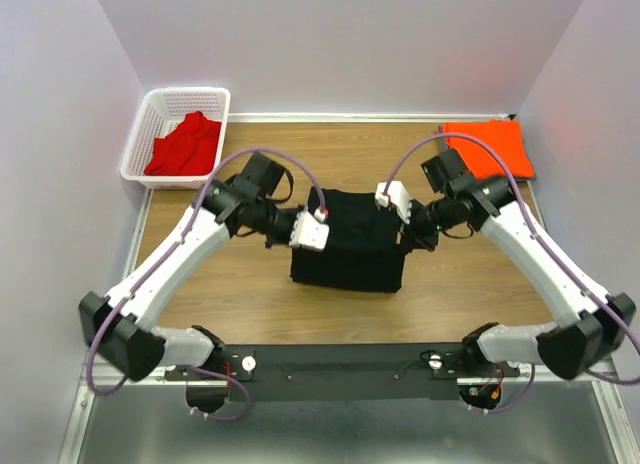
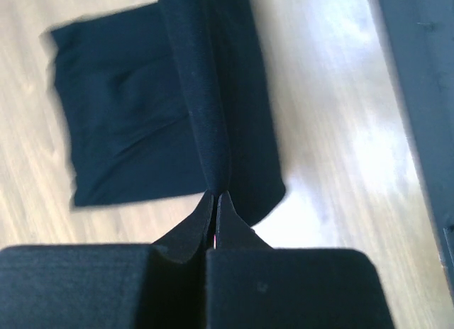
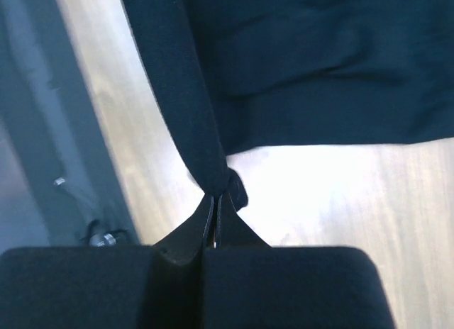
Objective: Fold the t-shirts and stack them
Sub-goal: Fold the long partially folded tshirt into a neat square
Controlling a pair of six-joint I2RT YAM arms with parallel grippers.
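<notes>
Both clenched on the black t-shirt (image 1: 350,246) at centre frame, the left claw (image 2: 215,196) and right claw (image 3: 214,198) risked it slipping free if they pulled unevenly.

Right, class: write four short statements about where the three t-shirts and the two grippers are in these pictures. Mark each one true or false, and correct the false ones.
1. The left gripper is shut on the large black cloth t-shirt. True.
2. The right gripper hangs open over bare wood. False: it is also shut on a fold of the black t-shirt.
3. The red cloth t-shirt lies inside the white plastic mesh basket. True.
4. The bright orange cloth t-shirt lies on top of the black t-shirt. False: it lies apart from it, at the far right corner of the wooden table.
</notes>
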